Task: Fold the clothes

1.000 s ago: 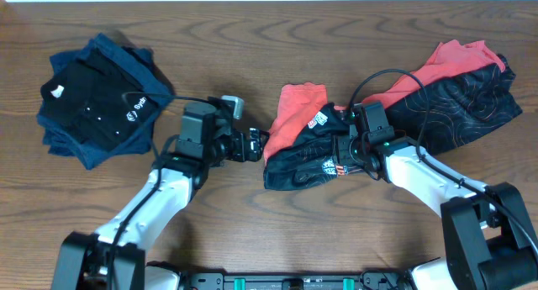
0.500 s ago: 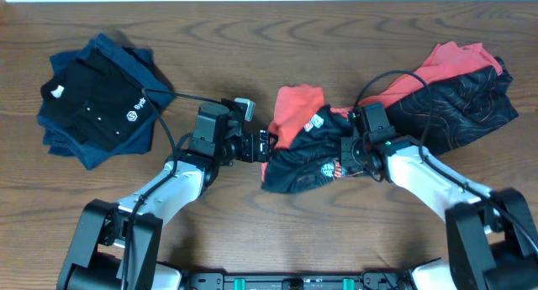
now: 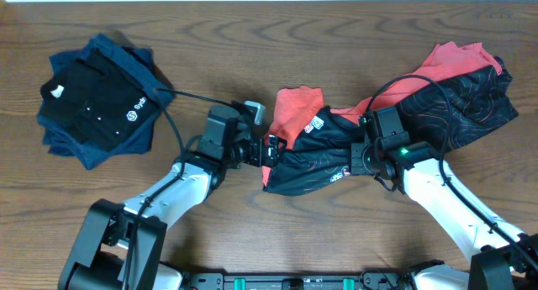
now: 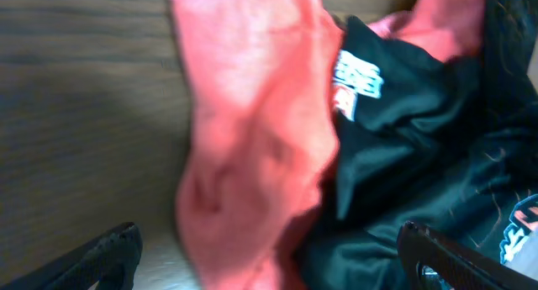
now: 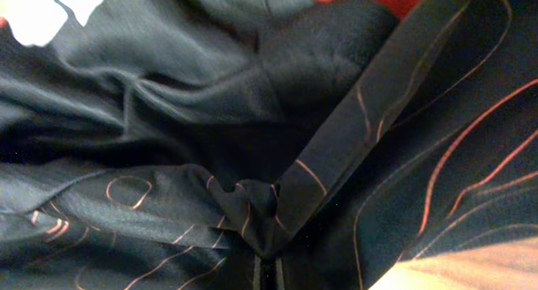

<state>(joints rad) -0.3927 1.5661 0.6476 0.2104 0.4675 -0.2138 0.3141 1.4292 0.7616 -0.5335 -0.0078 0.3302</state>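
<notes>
The black jersey (image 3: 307,166) and the red T-shirt (image 3: 296,107) lay tangled in 1 long heap across the middle and right of the table (image 3: 252,231). The T-shirt showed at both ends from under the jersey. Well apart at the far left sat a stack of dark shirts (image 3: 94,101), folded by the look of it, so 2 garments seemed left to do.

The right gripper (image 3: 351,161) was lifting the jersey near its middle. In the right wrist view the cloth drew into a tight pleat at the bottom edge. I judged the gripper clamped on a pinch of jersey, though its fingers hardly showed. That hold probably served to pull the jersey free of the T-shirt beneath.

The left gripper (image 3: 269,152) sat at the heap's left edge. Its wrist view showed both fingers (image 4: 113,255) spread wide and gripping nothing, with crumpled red cloth lying ahead of them and touching the jersey. It looked placed to take that edge, so the 2 arms could draw the garments apart before any fold.
</notes>
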